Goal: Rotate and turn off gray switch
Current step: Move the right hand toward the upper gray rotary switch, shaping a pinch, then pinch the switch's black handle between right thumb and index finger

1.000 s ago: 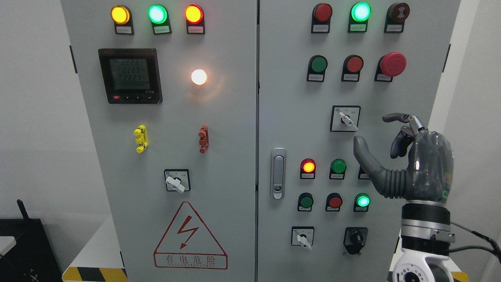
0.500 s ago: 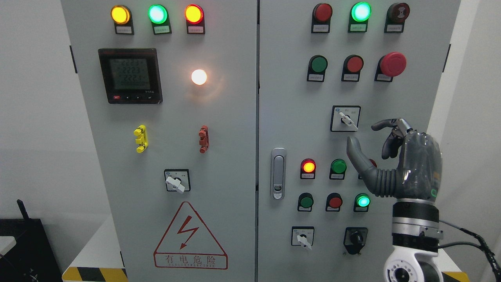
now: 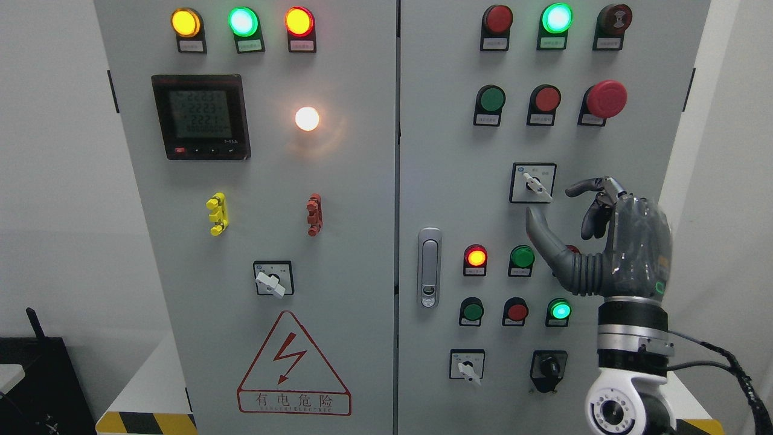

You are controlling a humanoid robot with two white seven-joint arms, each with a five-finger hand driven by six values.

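In the head view, the gray switch [image 3: 534, 183] is seen on the right door of the cabinet [image 3: 447, 199], its pale lever slanted down to the right inside a black-framed square plate. The right hand [image 3: 558, 208] is held just below and to the right of it, with the thumb raised under the plate and the index finger hooked over from the right; the digits are apart and nothing is held between them, and no contact with the lever can be made out. The left hand is not shown. Several risks can be judged from this pose. The lever is small and smooth, so it could be missed or lost from a pinch closed too low, the thumb being pressed against the plate instead. The lever could be turned the wrong way or past its stop if the wrist is rolled too far. The red lamp [image 3: 476, 257] and the green button [image 3: 522, 257] lie close under the thumb, and a partly hidden red button [image 3: 571, 249] sits behind the palm, so one of them could be pressed by accident if the hand is pushed toward the door. The big red stop button [image 3: 606, 99] is well above and less exposed. No containers are shown, only the closed cabinet, whose inside is hidden.
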